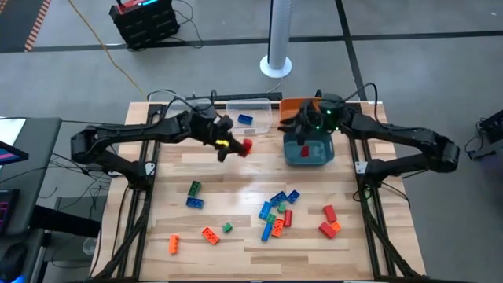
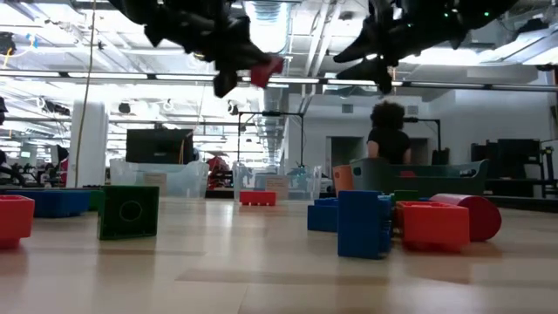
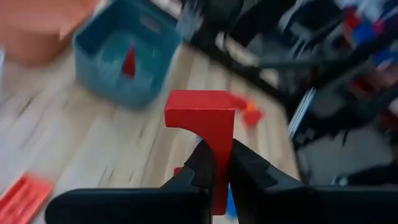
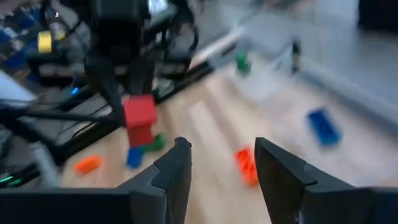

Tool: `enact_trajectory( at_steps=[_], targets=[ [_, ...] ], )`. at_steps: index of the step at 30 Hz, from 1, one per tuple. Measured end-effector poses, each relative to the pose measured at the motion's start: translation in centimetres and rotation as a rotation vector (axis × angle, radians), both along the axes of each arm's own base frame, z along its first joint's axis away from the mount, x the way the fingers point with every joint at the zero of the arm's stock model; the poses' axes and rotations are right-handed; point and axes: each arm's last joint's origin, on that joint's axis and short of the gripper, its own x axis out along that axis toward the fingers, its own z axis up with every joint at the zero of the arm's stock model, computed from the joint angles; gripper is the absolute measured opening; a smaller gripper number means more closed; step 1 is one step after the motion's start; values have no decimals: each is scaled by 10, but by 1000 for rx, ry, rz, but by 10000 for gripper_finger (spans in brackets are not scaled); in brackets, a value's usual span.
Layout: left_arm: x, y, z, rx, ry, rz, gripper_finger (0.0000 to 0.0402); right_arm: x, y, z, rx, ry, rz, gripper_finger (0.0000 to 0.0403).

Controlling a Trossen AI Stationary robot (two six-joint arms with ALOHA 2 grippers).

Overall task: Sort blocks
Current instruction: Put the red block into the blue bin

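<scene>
My left gripper (image 1: 233, 146) is in the air over the table's far middle, shut on a red block (image 1: 247, 146), and shows high above the table in the low view (image 2: 235, 70). My right gripper (image 1: 302, 126) hangs open over the teal bin (image 1: 308, 151) and holds nothing; its wrist view (image 4: 217, 162) looks across at the left arm and the red block (image 4: 140, 118). Several more blocks (image 1: 277, 214), red, orange, blue and green, lie flat across the near half of the table. A red piece (image 3: 129, 62) lies in the teal bin (image 3: 121, 56). My left gripper pinches the red block between its two fingers (image 3: 202, 165) by the narrow lower part (image 3: 222, 155); the wider top (image 3: 199, 109) sticks out beyond the fingertips. The block is lifted well clear of the table (image 2: 266, 70).
A clear bin (image 1: 250, 118) with a blue block (image 1: 245, 119) in it stands at the far edge, an orange bin (image 1: 292, 104) beside it, the teal bin in front of that. Bare wood lies between the bins and the scattered blocks. A person (image 2: 388, 139) stands in the room behind.
</scene>
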Motion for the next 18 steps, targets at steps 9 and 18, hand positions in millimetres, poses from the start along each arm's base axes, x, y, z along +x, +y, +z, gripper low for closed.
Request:
enact_trajectory(
  at_steps=[9,18],
  targets=[
    [49,8,-11,-165,-70,33,22,-21,13,44,111,266,-43,189],
    [136,34,-20,-95,54,-2,22,-69,19,33,84,542,-127,189]
  ],
)
